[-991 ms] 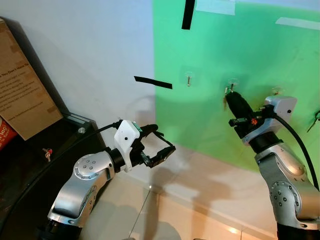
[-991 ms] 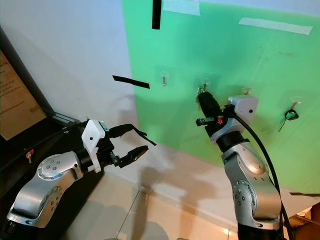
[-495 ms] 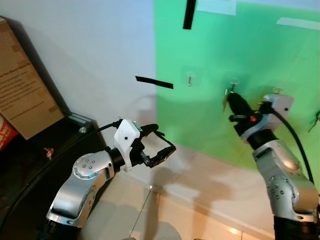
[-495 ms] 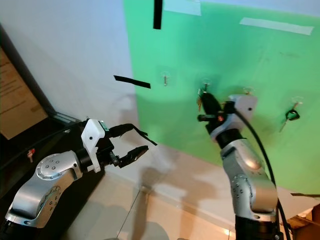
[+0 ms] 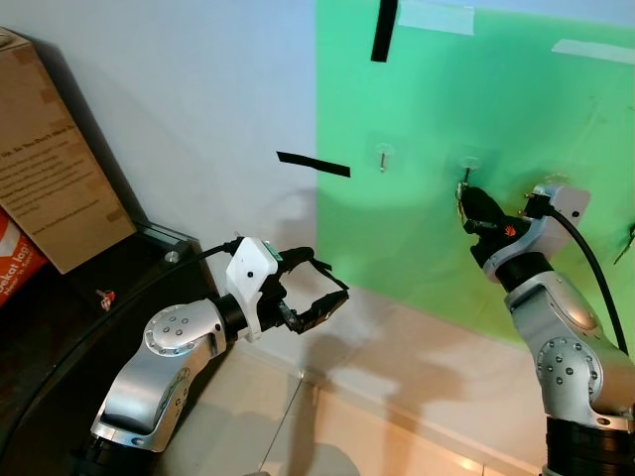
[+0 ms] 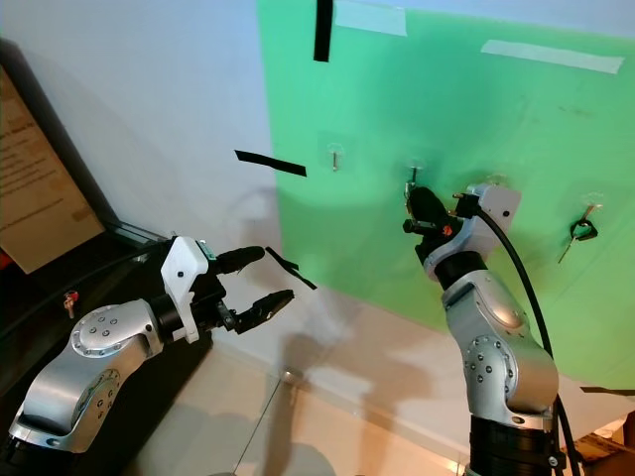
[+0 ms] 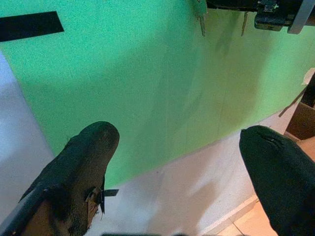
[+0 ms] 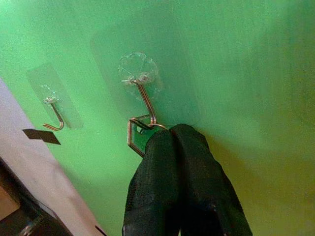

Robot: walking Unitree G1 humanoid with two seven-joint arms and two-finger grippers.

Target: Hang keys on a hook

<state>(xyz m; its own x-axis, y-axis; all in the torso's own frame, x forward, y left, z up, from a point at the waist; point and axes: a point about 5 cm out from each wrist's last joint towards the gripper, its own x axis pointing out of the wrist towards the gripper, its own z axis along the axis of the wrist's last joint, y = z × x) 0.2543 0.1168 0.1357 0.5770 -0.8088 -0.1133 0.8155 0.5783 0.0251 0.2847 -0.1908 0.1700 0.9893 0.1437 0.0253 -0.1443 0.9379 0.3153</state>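
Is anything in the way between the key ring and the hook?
Nothing visible is. The right gripper holds the key ring right at the tip of the hook on the green sheet, with no gap between them.

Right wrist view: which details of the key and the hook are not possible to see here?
- Key: its blade is hidden behind the right gripper, whose shut fingers cover it.
- Hook: its tip is covered by the key's ring.
- Key in the left eye view: too small to read.

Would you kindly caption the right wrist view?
Right gripper, fingers closed, holds the key ring against the clear adhesive hook.
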